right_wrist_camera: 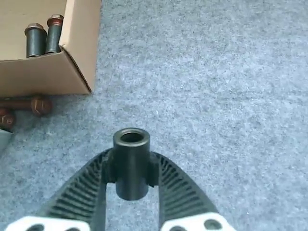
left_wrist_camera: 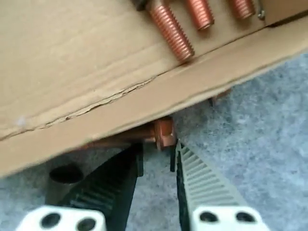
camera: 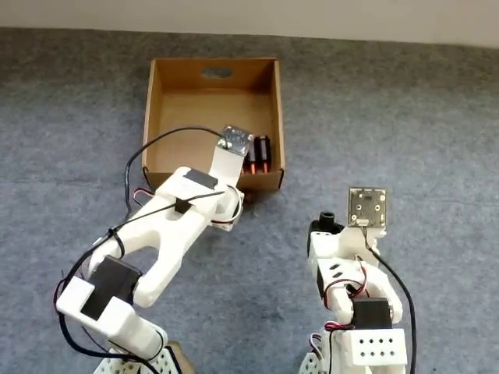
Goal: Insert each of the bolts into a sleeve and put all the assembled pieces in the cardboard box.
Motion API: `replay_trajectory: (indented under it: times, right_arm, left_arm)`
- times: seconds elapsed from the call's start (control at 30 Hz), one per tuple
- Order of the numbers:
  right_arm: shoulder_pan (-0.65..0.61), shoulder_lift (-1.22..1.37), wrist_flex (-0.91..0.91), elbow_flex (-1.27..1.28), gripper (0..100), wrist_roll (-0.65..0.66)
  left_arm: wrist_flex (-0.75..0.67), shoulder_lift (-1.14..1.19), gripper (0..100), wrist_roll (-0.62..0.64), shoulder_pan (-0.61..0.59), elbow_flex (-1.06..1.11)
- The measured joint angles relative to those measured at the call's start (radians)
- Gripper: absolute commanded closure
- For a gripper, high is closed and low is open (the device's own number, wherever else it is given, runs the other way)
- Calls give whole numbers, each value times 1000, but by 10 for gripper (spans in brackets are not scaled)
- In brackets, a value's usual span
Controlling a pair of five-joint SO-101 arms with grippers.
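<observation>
Right wrist view: right hand [right_wrist_camera: 131, 162] grips black sleeve [right_wrist_camera: 131, 168] near cardboard box [right_wrist_camera: 48, 74].

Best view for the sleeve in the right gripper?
Right wrist view: the sleeve stands upright, clamped between the fingers of the right gripper, with its open bore facing the camera. The high view shows it as a small dark cylinder at that arm's tip, too small for detail.
</observation>
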Motion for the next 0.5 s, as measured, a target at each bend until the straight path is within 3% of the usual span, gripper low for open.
replay_trajectory:
  times: [0.5]
  right_arm:
    - [0, 0, 0, 0, 992, 0]
  left_arm:
    - [0, 6, 871, 2, 12, -18]
